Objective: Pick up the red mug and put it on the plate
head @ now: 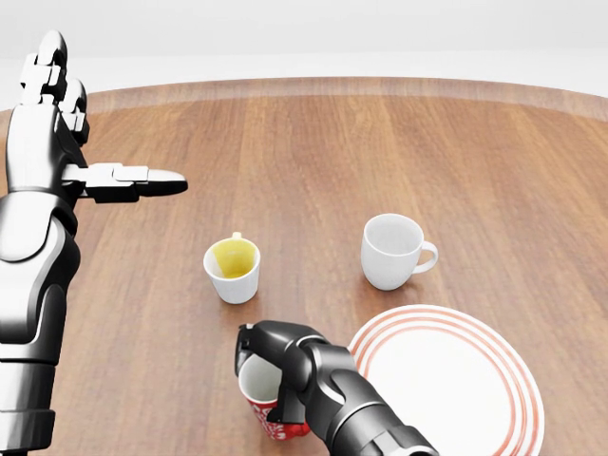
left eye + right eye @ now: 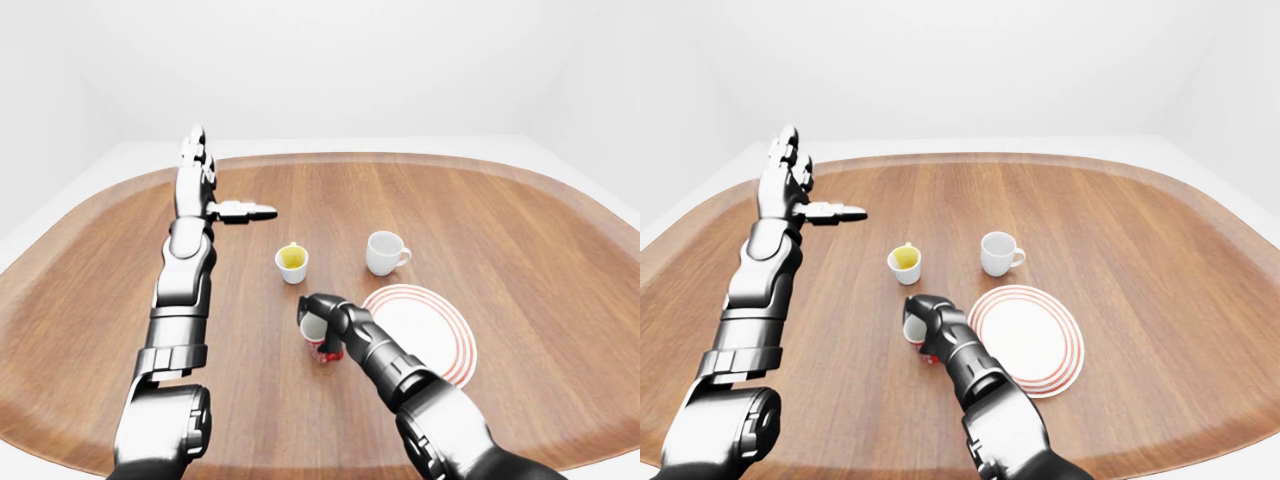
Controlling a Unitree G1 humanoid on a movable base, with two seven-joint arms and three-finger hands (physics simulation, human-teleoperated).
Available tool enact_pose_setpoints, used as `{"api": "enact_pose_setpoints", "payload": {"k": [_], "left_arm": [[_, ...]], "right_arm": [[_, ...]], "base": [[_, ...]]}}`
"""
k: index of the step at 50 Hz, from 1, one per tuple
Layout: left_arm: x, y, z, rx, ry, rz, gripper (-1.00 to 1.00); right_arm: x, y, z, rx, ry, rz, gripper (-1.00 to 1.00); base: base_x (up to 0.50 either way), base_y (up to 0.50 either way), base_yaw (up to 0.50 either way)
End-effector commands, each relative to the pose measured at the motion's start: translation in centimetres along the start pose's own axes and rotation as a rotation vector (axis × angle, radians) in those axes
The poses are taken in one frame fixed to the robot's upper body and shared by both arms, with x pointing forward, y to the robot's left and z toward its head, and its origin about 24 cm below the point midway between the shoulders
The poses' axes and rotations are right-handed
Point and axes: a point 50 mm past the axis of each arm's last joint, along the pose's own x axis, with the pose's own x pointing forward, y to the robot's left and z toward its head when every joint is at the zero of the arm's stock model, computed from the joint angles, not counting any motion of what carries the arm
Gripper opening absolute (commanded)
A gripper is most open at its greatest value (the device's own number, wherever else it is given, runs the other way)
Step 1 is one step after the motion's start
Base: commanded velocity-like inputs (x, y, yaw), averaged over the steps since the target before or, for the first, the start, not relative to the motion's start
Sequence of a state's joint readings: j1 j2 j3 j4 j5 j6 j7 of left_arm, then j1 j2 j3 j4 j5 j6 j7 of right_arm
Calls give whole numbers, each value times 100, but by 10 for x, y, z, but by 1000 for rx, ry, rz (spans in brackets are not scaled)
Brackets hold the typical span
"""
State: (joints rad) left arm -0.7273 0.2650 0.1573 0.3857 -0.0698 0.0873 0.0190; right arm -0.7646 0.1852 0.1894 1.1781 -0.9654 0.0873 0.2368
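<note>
The red mug (image 1: 277,418), white inside, stands on the wooden table near the bottom of the head view, just left of the plate. My right hand (image 1: 266,375) comes in from the bottom edge and has its dark fingers (image 1: 249,344) curled over the mug's rim and side, shut on it. The white plate (image 1: 456,380) with red rings lies flat at the lower right with nothing on it. My left hand (image 1: 100,142) is raised at the upper left, open, fingers up and thumb pointing right, far from the mug.
A white cup with a yellow inside (image 1: 233,269) stands above the red mug. A plain white mug (image 1: 391,249) stands above the plate, handle to the right. The rectangular wooden table (image 2: 560,250) reaches to the white floor all round.
</note>
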Motion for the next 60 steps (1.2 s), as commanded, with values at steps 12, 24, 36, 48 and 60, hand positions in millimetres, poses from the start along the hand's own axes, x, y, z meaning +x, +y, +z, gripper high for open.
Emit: {"api": "enact_pose_setpoints", "payload": {"k": [12,24,36,48,60], "left_arm": [[2,1,2,2,-4,3,100],[1,1,4,2,-12,2,100],[0,3,5,5,-22,4,100],[0,1,6,3,-23,0,100],[0,2,4,3,-18,3,100]], "right_arm": [[-12,-43,23,-51,-91,-103,-100],[-24,-62,35,-62,-157,-149,-100],[-37,-74,34,-69,-187,-190,-100],[-58,-96,28,-90,-207,-250,-100],[-66,-103,14,-85,-183,-278,-100]], "base": [[0,0,0],[0,0,0],[0,0,0],[0,0,0],[0,0,0]]}}
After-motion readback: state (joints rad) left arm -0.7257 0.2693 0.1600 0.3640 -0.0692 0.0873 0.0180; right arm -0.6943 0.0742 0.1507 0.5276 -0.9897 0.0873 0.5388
